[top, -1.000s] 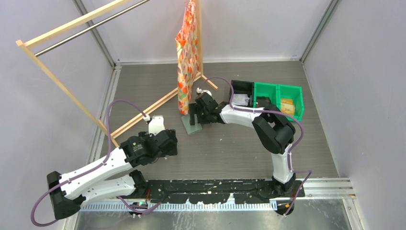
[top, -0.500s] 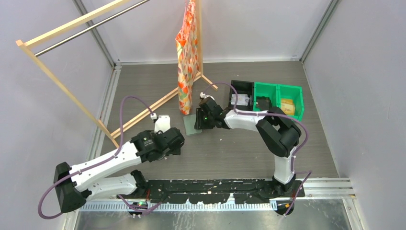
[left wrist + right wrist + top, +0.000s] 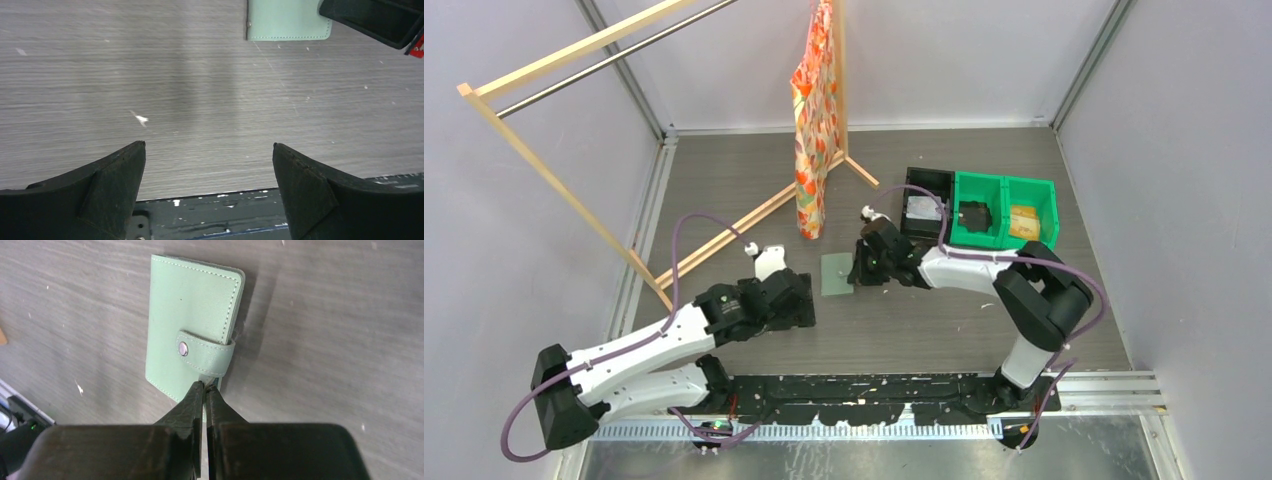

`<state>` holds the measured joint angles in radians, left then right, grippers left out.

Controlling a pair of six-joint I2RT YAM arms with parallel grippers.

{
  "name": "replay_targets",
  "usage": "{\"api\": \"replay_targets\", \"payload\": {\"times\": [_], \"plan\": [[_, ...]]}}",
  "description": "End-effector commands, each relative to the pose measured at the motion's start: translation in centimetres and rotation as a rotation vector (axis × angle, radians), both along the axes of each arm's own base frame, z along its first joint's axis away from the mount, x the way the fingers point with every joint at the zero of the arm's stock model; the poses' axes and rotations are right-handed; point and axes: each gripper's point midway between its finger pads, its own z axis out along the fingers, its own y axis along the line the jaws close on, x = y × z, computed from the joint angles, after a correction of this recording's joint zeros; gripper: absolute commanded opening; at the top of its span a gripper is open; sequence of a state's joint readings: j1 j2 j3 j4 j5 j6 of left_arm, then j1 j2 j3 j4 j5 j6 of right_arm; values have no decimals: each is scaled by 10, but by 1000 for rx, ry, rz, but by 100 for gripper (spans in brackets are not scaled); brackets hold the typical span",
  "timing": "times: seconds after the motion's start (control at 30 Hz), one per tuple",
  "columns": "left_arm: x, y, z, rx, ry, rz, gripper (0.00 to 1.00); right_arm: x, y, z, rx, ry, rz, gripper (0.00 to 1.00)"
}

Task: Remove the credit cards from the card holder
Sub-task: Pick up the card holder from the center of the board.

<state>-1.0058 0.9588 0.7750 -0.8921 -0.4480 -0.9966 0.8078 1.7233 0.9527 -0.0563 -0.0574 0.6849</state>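
Note:
The card holder is a sage-green wallet lying flat on the table, closed, with its snap tab fastened. It also shows in the top view, card holder, and at the top edge of the left wrist view, card holder. My right gripper is shut on the holder's right edge, just below the tab, with a thin sliver of it between the fingertips. My left gripper hangs open over bare table, short of the holder. The credit cards are hidden inside.
A patterned orange cloth hangs from a wooden rack at the back left. A black bin and two green bins sit at the back right. The black base rail runs along the near edge.
My right gripper has closed on the holder's edge, and the holder has shifted slightly nearer and to the right. The left arm has reached further right, towards the holder.

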Motion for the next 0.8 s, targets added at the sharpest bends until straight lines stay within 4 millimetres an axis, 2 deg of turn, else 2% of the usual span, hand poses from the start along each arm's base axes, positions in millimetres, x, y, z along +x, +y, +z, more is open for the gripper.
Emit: {"api": "replay_targets", "payload": {"times": [0.0,0.1,0.17,0.23,0.3,0.43,0.6,0.77], "plan": [[1,-32,0,-231,4,-12,99,-21,-11,8,63,16,-19,1],[3,-35,-1,-328,43,-17,99,-42,-16,12,141,40,4,1],[4,-45,1,-445,74,-45,99,-64,-16,17,240,56,64,1],[-3,-59,5,-573,116,-92,99,-72,-18,31,340,29,71,1],[-6,-66,8,-653,131,-104,99,-76,-23,41,387,14,73,1],[-7,-65,5,-706,130,-88,99,-80,-32,57,484,11,42,1],[-10,-74,11,-891,116,-91,99,-84,-31,78,646,46,23,1],[-11,-71,-5,-948,108,-52,99,-87,-31,84,707,61,3,1]]}}
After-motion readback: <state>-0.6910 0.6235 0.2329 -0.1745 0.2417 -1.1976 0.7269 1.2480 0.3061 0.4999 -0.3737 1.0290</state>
